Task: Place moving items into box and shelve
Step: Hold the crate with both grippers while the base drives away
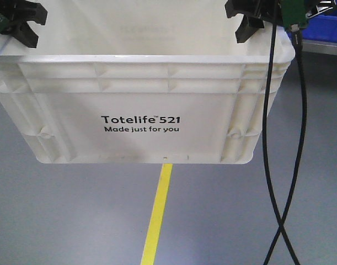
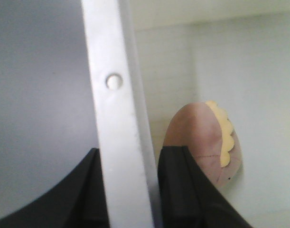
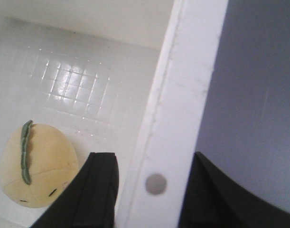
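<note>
The white box (image 1: 140, 105), printed "Totelife 521 Made just for you", hangs above the grey floor, held at both ends. My left gripper (image 1: 19, 22) is shut on its left rim (image 2: 121, 118), one black finger outside the wall and one inside. At the other end my right gripper (image 1: 250, 22) is shut on the right rim (image 3: 182, 95) the same way. Inside, a brown plush toy with a yellow scalloped edge (image 2: 201, 137) lies by the left wall. A pale yellow plush with a green stripe (image 3: 35, 166) lies on the gridded bottom.
A yellow line (image 1: 157, 215) runs along the grey floor under the box. Black cables (image 1: 292, 165) hang down at the right. A blue bin (image 1: 325, 25) sits on a grey ledge at the top right.
</note>
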